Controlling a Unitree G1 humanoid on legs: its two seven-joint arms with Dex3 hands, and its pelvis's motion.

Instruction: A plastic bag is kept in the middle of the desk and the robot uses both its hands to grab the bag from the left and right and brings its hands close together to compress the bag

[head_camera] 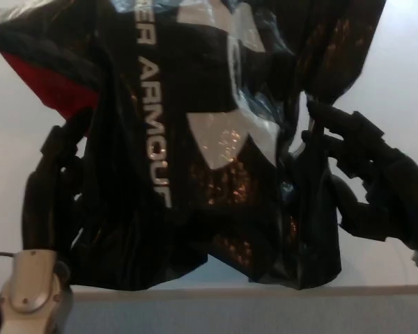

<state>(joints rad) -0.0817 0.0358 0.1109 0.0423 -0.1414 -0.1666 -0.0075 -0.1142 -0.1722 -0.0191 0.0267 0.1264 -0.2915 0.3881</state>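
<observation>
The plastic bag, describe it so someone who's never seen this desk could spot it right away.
Above the white desk, between the left hand and the right hand, hangs the plastic bag. It is glossy black and crinkled, with white lettering, a white logo and a red patch at its upper left.

Bright, even light from above, pale worktop (404,83) nearly washed out, small speckled glints on the glossy black bag (216,181), its folds lost in dark shadow, whole picture soft and slightly blurred
</observation>
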